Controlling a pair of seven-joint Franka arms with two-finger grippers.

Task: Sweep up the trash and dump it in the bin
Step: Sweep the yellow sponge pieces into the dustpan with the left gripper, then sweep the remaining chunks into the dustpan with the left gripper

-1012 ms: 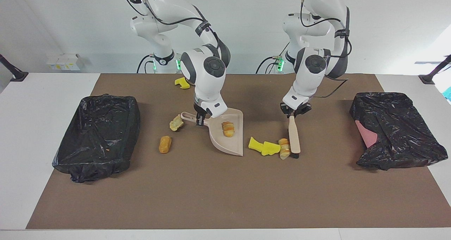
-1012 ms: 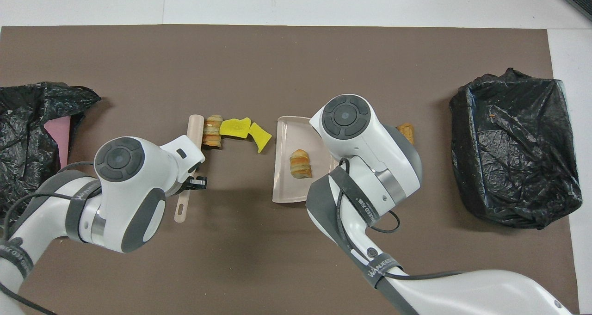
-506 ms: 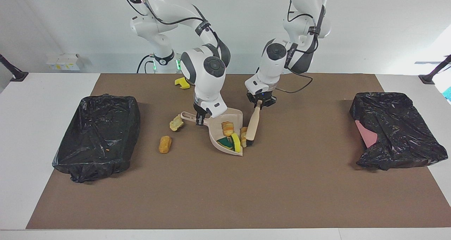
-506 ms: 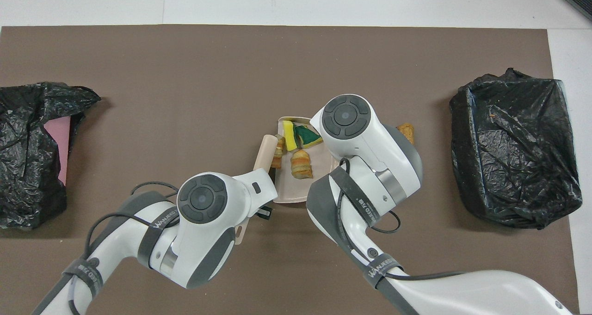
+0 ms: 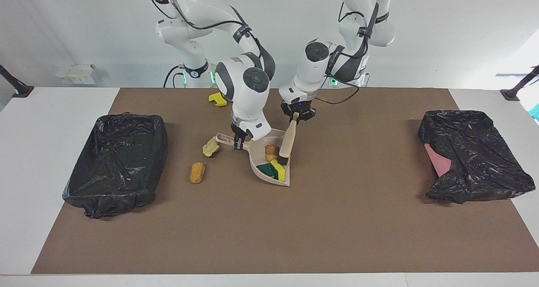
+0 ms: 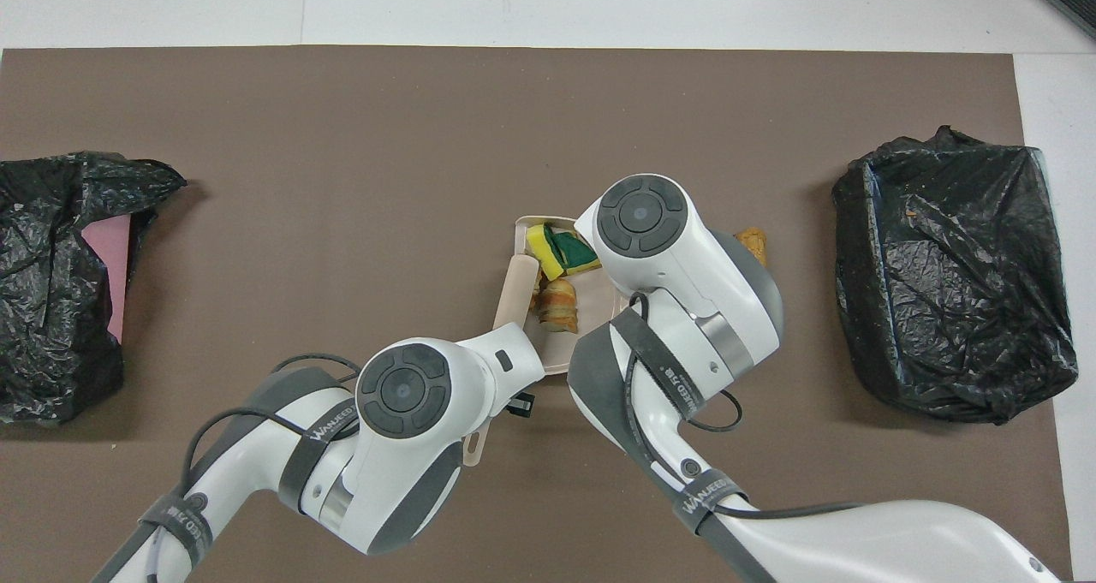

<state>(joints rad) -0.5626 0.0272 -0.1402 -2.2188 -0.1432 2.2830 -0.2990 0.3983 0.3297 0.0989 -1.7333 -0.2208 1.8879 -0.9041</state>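
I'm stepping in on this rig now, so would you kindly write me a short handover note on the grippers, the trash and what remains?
Left gripper: shut on the beige wooden-handled brush, its bristles in the pan.
Right gripper: shut on the handle of the beige plastic dustpan, which rests on the brown mat.
Done: yellow and green sponge chunks and bread-like lumps are in the pan.
Left: a pale lump by the pan handle, an orange-brown lump toward the open black-lined bin, and a yellow chunk near the robots' bases. Nothing dumped yet.
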